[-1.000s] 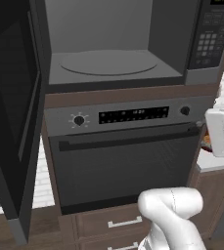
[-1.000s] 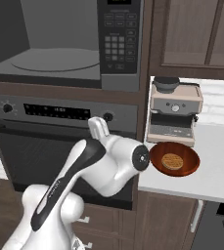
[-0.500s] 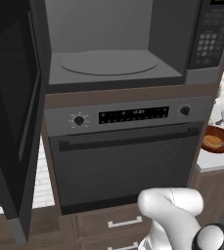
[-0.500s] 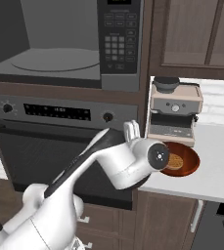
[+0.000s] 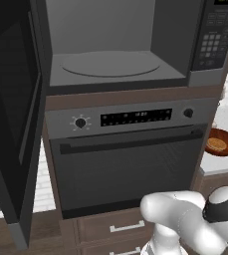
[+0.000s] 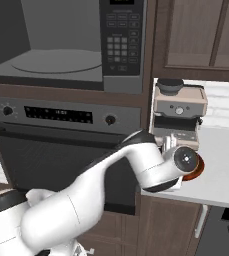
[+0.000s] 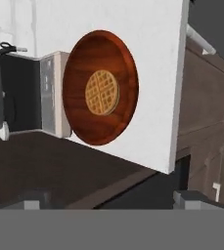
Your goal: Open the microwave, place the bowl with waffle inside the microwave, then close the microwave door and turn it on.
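Microwave door (image 5: 11,124) hangs open. I steer my wide-open gripper (image 7: 111,197) toward the bowl (image 7: 101,88) holding the waffle (image 7: 102,92), beside the espresso machine (image 6: 178,112); next I must descend and grasp its rim.

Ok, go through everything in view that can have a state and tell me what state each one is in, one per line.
Grey-framed microwave: cavity empty, turntable bare.
Dark tinted-glass microwave door: swung fully open to the left.
Reddish-brown glossy bowl: on the white counter, not gripped.
Golden grid-patterned waffle: lying in the bowl.
Black oven: door shut.
Gripper: open, short of the bowl.
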